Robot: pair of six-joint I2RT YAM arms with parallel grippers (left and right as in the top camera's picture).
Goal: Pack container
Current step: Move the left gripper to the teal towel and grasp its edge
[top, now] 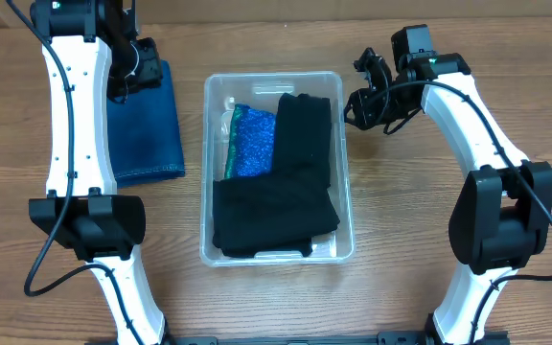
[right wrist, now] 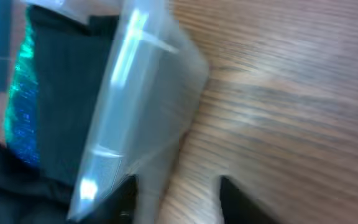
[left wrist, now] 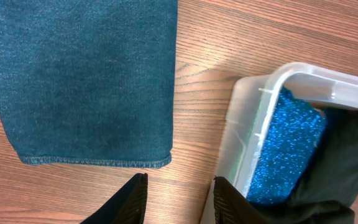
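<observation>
The clear container (top: pixel 205 172) sits mid-table and holds a black cloth (top: pixel 276 201) and a glittery blue cloth (top: pixel 253 144). A folded denim-blue cloth (top: pixel 147 129) lies on the table to its left. My left gripper (top: pixel 142 69) is open and empty over the far edge of the denim cloth. In the left wrist view its jaws (left wrist: pixel 179 199) hang over bare wood between the denim cloth (left wrist: pixel 79 74) and the container's corner (left wrist: pixel 253 106). My right gripper (top: pixel 357 103) is open and empty beside the container's far right corner, and its jaws (right wrist: pixel 176 199) are next to the wall (right wrist: pixel 142 99).
The wooden table (top: pixel 401 220) extends around the container. The two arm bases stand at the front left (top: pixel 89 225) and front right (top: pixel 501 225).
</observation>
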